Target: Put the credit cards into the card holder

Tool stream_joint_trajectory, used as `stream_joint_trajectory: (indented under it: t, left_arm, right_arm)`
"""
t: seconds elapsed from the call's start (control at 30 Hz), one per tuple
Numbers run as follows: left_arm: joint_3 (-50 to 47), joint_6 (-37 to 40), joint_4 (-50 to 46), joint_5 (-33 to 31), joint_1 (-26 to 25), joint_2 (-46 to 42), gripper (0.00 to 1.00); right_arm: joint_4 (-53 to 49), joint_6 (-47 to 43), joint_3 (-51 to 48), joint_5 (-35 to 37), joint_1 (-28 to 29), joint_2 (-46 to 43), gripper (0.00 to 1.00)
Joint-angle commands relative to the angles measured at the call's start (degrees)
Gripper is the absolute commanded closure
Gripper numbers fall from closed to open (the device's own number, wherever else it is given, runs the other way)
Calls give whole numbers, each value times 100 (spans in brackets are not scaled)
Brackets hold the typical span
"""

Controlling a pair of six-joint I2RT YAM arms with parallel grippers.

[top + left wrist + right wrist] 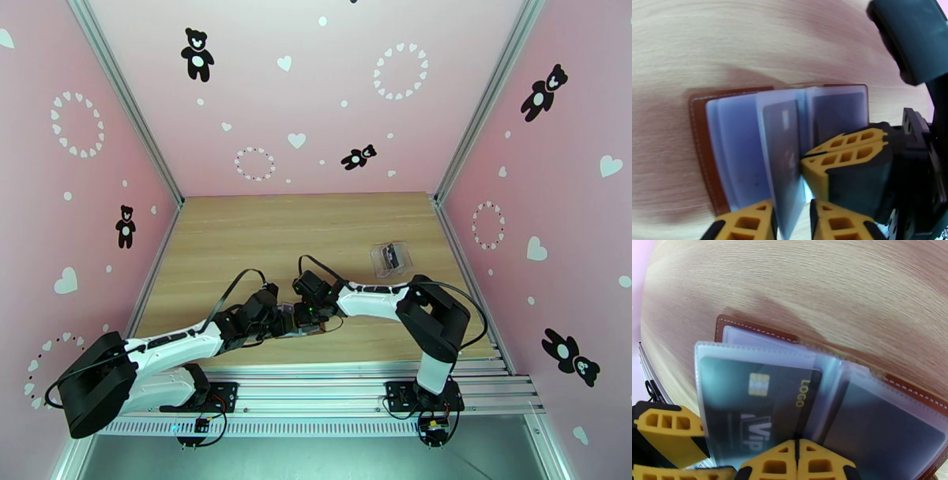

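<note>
Brown leather holder (pixel 701 130) lies open on the surface near my arms. My left tool (pixel 790 221) is open around a card (pixel 784 158) inside a clear sleeve; my right tool (pixel 797 461) is clenched, pinning the pockets. I'd push the card in slow and straight, so the sleeve doesn't buckle.

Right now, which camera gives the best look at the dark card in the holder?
The right wrist view: the credit card faces it, chip and print readable through its sleeve. The left wrist view shows it at a slant; from above, the grippers cover it.
</note>
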Motion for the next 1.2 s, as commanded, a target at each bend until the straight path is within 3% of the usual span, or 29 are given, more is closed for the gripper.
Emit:
stream_joint_trajectory:
  t: [0.0,0.2,0.47,1.17]
  left_arm:
    - [196,79,277,238,-18,-10,72]
    - [219,73,317,278,-27,-42,72]
    - [241,41,452,332,-26,23,72]
    - [798,79,634,457,-175,821,73]
  right_arm:
    - [-24,90,-226,-46,29,-13,97]
    - [143,112,-350,-127,19,-458,85]
    - [-153,83,-543,290,-90,-1282,72]
    - [-540,-161,-1293,530,-869,-2414,71]
